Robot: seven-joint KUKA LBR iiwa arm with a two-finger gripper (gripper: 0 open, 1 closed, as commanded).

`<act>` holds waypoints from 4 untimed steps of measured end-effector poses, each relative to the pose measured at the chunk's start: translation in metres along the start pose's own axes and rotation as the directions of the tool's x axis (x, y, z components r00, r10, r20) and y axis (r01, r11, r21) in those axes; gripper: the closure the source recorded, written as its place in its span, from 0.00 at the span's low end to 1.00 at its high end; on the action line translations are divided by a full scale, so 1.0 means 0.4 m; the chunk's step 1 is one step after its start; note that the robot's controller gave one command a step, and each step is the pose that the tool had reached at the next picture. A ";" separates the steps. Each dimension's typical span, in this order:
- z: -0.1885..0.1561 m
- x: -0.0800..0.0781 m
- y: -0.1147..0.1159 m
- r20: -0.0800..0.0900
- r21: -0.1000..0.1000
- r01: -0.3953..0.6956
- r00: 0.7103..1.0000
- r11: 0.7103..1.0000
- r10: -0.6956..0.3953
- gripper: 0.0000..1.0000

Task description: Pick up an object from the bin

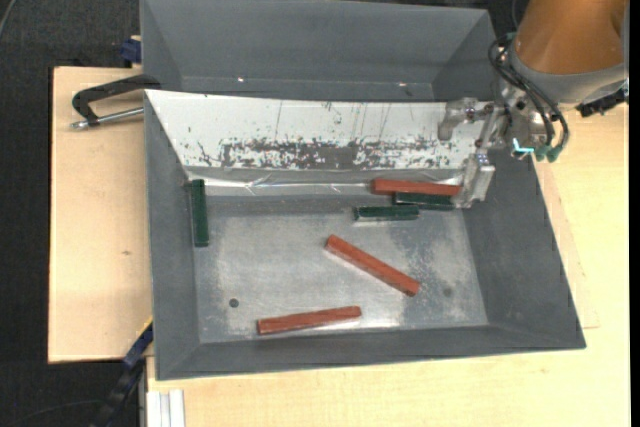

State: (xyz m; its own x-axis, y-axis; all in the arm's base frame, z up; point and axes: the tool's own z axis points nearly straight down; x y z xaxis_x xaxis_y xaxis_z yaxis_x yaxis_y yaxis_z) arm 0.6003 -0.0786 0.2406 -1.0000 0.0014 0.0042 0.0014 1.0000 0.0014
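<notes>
Camera view looks down on the gripper (476, 183), low inside the grey bin (300, 25). It is at the right end of the line where the back wall meets the floor, and it hangs below the orange cover (575, 10) on the arm's wrist, which stands over the bin's right rim. Whether the gripper is open or closed cannot be told, and nothing can be seen held in it.

Closest to it is the back red stick (415, 186). This stick lies flat along the foot of the back wall, stretching away to the gripper's left, with its right end right at the gripper's tip. Whether the two touch cannot be made out.

Just in front of that stick, and also close to the gripper's left, lies a short green stick (428, 203), dark and nearly level. A second green stick (383, 212) runs on from its left end, a little nearer the front, and the two seem to meet end to end.

Farther out on the middle of the floor is a slanting red stick (372, 265), apart from the others. Its right end is the end nearer the front wall.

Beyond that, well to the gripper's left and close to the front wall, a front red stick (308, 320) lies almost level by itself.

Farthest from the gripper, a far green stick (200, 212) lies along the foot of the left wall, pointing from back to front.
</notes>
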 end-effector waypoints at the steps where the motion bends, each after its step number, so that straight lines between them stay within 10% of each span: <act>1: 0.367 0.084 0.190 -0.003 -0.002 0.188 0.982 0.982 -0.188 0.00; 2: 0.431 0.222 0.197 -0.002 -0.001 0.103 0.995 0.995 -0.103 0.00; 3: 0.427 0.216 0.197 0.004 0.001 0.104 0.995 0.995 -0.104 1.00; 4: 0.005 0.216 0.173 0.018 0.003 0.102 0.995 0.995 -0.102 1.00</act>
